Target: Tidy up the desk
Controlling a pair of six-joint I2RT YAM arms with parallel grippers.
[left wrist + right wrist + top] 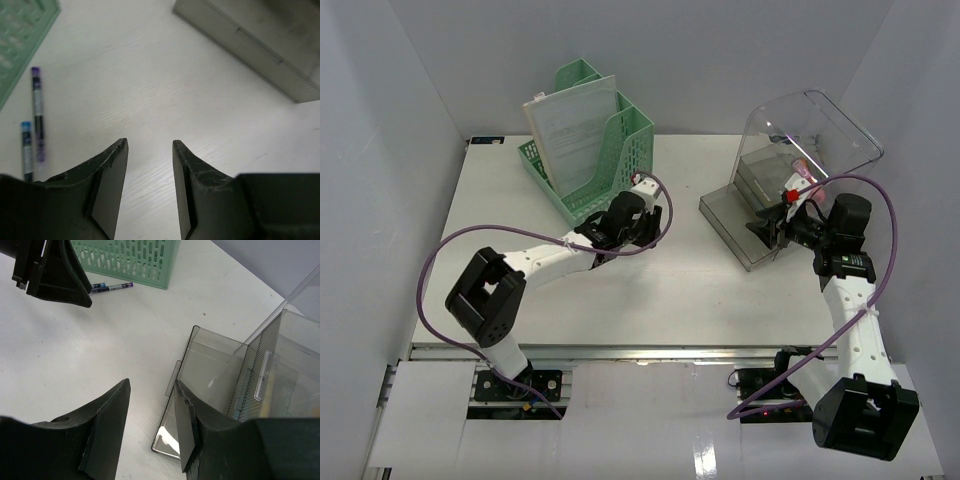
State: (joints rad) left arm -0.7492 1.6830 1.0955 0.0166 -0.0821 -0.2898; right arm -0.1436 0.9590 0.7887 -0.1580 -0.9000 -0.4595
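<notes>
Matt white desk (650, 300), glossy clear plastic box (728, 213), green plastic rack (632, 130)

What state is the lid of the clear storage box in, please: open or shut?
Open. The lid stands raised and tilted back over the clear storage box, whose inside is exposed in the top view.

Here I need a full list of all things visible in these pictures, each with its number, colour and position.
desk: one, white, under everything.
file holder: one, green, far left-centre of the desk.
papers: one bundle, white, standing in the file holder.
pens: two, purple-capped and blue-capped, lying beside the file holder.
storage box: one, smoky clear, lid raised, far right.
cables: two, purple, one looping beside each gripper.
left gripper: one, black, open, over bare desk.
right gripper: one, black, open, at the storage box's front.
</notes>
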